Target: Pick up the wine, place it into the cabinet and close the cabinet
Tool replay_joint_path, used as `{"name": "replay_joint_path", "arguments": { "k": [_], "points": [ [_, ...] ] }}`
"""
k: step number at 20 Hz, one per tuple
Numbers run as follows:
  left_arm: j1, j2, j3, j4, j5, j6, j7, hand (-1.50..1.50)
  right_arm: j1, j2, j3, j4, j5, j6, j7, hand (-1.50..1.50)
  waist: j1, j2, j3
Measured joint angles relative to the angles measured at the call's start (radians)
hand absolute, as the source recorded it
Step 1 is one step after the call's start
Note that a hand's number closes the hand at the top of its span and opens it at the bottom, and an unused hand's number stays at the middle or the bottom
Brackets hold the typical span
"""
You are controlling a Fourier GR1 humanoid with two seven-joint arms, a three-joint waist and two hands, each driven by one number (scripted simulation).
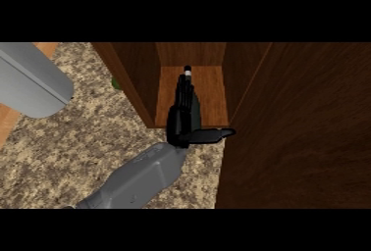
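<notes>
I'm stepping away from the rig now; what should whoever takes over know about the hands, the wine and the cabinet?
Left hand: reaching into the open cabinet, fingers straight, thumb out sideways; only a light band and dark tip show past the fingertips, the neck and cap of the held wine bottle.
Right hand: not in view; only a grey object at upper left.
Cabinet door: open, at right.
Done: arm is at the cabinet shelf.
Left: confirm wine placement, withdraw, close the door.
</notes>
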Motion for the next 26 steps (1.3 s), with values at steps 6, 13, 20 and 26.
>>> {"name": "replay_joint_path", "arguments": {
  "k": [6, 13, 20, 26],
  "points": [
    [0.116, 0.086, -0.009, -0.194, -0.113, 0.014, 0.032, -1.5, 0.019, -0.001, 0.0, -0.027, 0.001, -0.003, 0.007, -1.5, 0.009, -0.002, 0.0],
    [0.209, 0.199, -0.017, -0.447, -0.223, 0.036, 0.12, -1.5, 0.003, -0.009, -0.021, -0.013, 0.02, -0.004, -0.015, -1.5, 0.013, -0.003, 0.0],
    [0.353, 0.367, -0.028, -0.689, -0.303, -0.011, 0.17, -1.5, 0.03, -0.055, -0.031, -0.026, -0.058, 0.067, -0.006, 1.5, 0.015, -0.003, 0.001],
    [0.468, 0.542, 0.0, -0.878, -0.327, -0.098, 0.191, 1.5, 0.077, -0.104, 0.009, -0.044, -0.084, 0.169, -0.027, 1.5, 0.014, -0.004, 0.001]
  ]
}}
